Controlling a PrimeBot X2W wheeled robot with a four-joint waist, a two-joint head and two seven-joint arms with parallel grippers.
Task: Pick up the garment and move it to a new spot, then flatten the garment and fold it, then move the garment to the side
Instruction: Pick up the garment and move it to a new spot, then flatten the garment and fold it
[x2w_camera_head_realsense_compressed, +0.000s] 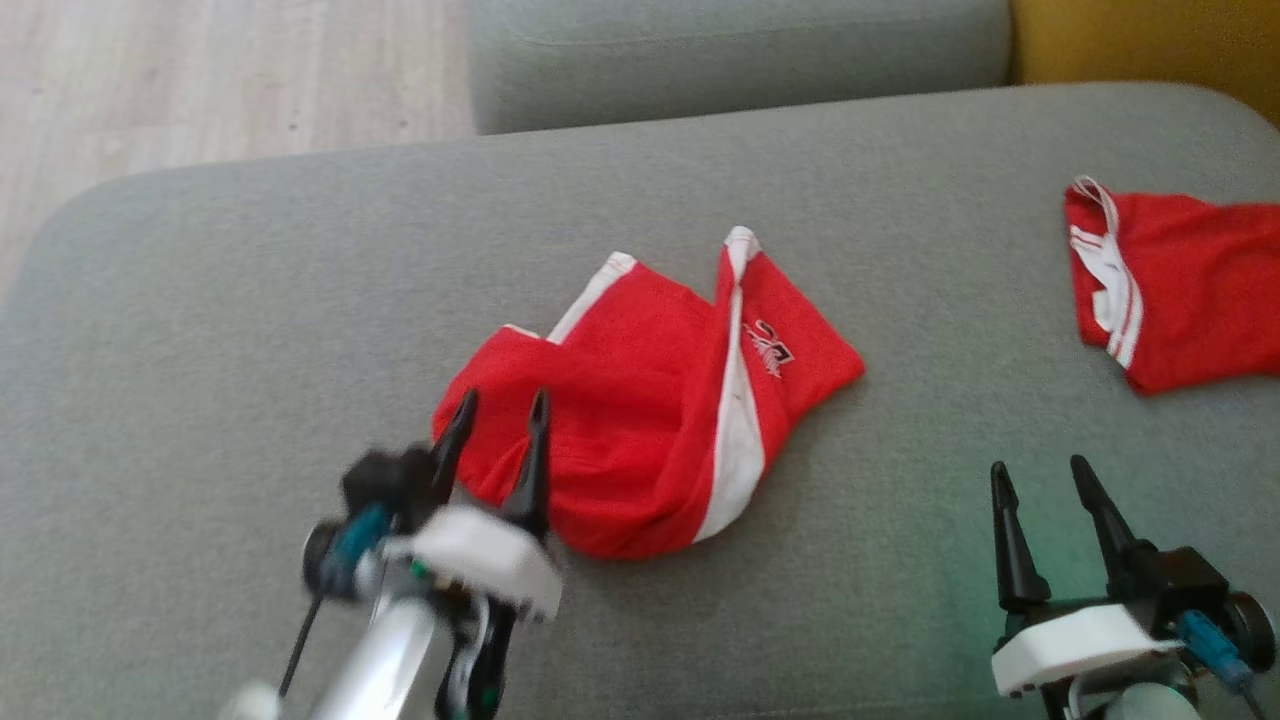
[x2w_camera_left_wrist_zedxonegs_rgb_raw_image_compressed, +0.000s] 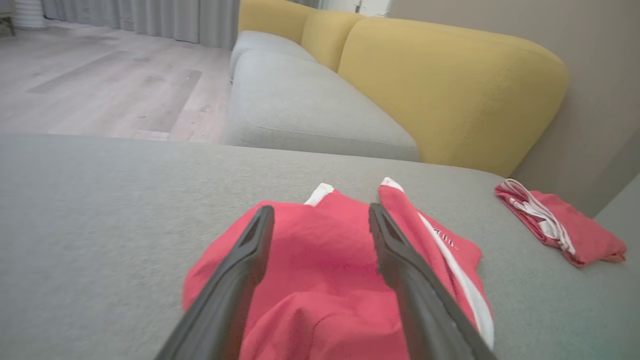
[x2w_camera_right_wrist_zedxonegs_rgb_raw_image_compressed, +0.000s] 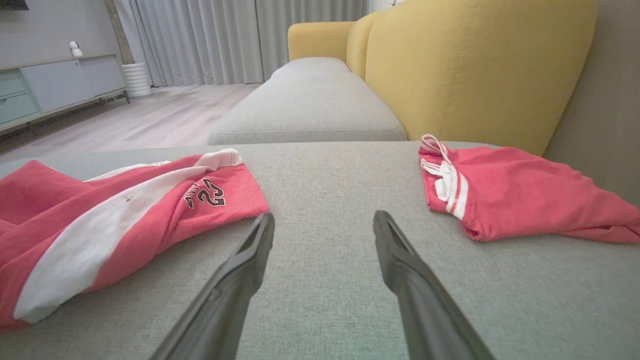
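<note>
A red garment (x2w_camera_head_realsense_compressed: 650, 400) with white stripes and a small printed logo lies crumpled in the middle of the grey sofa cushion (x2w_camera_head_realsense_compressed: 250, 330). My left gripper (x2w_camera_head_realsense_compressed: 502, 408) hovers open over its near-left edge, nothing between its fingers. The left wrist view looks nearly level across the garment (x2w_camera_left_wrist_zedxonegs_rgb_raw_image_compressed: 325, 270) between and beyond the open left gripper (x2w_camera_left_wrist_zedxonegs_rgb_raw_image_compressed: 320, 220). My right gripper (x2w_camera_head_realsense_compressed: 1040, 478) stands open at the lower right, apart from the cloth. The right wrist view has the garment (x2w_camera_right_wrist_zedxonegs_rgb_raw_image_compressed: 110, 215) at left, and the open right gripper (x2w_camera_right_wrist_zedxonegs_rgb_raw_image_compressed: 324, 222) over bare cushion.
A second red garment (x2w_camera_head_realsense_compressed: 1170, 290) with white trim lies at the cushion's far right (x2w_camera_right_wrist_zedxonegs_rgb_raw_image_compressed: 510, 195). Yellow backrests (x2w_camera_left_wrist_zedxonegs_rgb_raw_image_compressed: 440, 90) line the far side. Another grey seat (x2w_camera_head_realsense_compressed: 740, 50) lies beyond, wooden floor (x2w_camera_head_realsense_compressed: 200, 80) to the left.
</note>
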